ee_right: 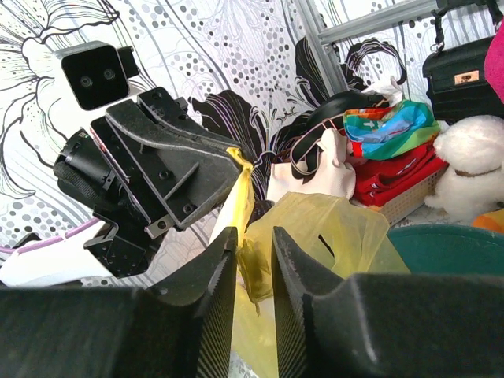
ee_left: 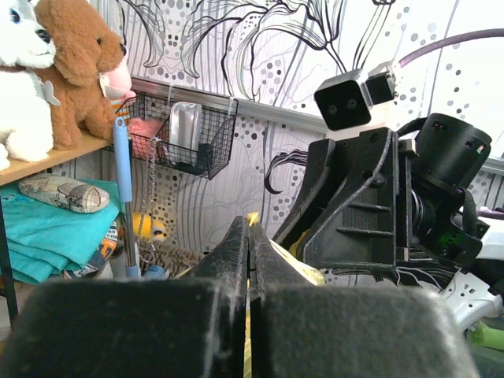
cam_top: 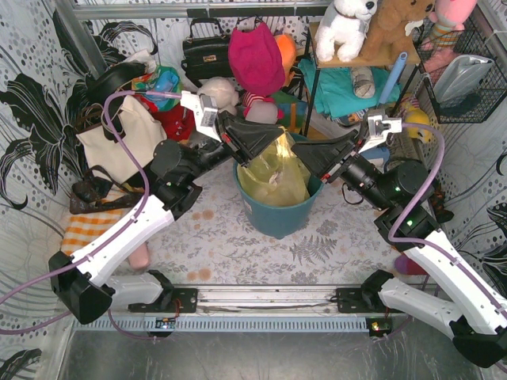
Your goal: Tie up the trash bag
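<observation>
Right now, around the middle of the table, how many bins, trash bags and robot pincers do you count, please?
teal bin: 1
trash bag: 1
pincers: 2, the left pincer and the right pincer
Total: 4

The trash bag [cam_top: 273,180] sat in the bin [cam_top: 277,220] at the worktop [cam_top: 238,249] centre. The left tool [cam_top: 253,157] met the bag's top from the left, the right tool [cam_top: 301,158] from the right. The tote bag [cam_top: 131,134] lay far left.
</observation>
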`<state>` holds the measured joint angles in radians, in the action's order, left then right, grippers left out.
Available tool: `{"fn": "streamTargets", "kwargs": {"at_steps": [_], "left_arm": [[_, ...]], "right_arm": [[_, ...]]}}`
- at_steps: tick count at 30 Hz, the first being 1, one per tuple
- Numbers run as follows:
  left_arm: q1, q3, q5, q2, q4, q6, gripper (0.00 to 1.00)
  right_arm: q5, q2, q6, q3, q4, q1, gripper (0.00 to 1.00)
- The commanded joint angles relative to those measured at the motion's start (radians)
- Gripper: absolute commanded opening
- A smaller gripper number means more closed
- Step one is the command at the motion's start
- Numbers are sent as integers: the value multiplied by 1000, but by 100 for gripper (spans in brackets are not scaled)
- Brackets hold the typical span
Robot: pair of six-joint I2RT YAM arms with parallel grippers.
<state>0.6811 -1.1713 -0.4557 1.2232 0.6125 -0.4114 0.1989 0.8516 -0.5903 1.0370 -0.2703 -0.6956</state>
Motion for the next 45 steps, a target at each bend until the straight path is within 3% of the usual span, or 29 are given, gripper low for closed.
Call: {"fn": "streamTargets", "kwargs": {"at_steps": [1,3,5,14,17,20,27,33,37,45], "left_arm": [[-6,11,-40,-34,48,-2,0],[-5,10,-45,-32,46,-3,0],[-5,10,-47,-31,46,-3,0],[-6,10,-49,-33,44,-4,0],[-7,11,-50,-33,43,-3,0],[-6,14,-48,-37,43,-2,0],[-8,18,-47,-38,41,0,0],[-10,13,-53,-30,44,-3,0],[-10,13,-54,-31,42,-3,0],[-12,12,-56,-27,44,-6,0]], "right_arm": [[10,3,21,17,-8,-5,22],[14,8,22,21,0,-5,23],[19,14,25,26,6,-5,35],[8,-1,39,37,50,-5,34],[21,3,40,46,59,-5,48],[28,8,45,63,89,-5,53],[9,-23,45,54,124,-5,51],[-19,-17,35,62,93,-5,61],[-61,-10,37,72,89,-5,52],[-74,4,40,82,59,-5,57]]}}
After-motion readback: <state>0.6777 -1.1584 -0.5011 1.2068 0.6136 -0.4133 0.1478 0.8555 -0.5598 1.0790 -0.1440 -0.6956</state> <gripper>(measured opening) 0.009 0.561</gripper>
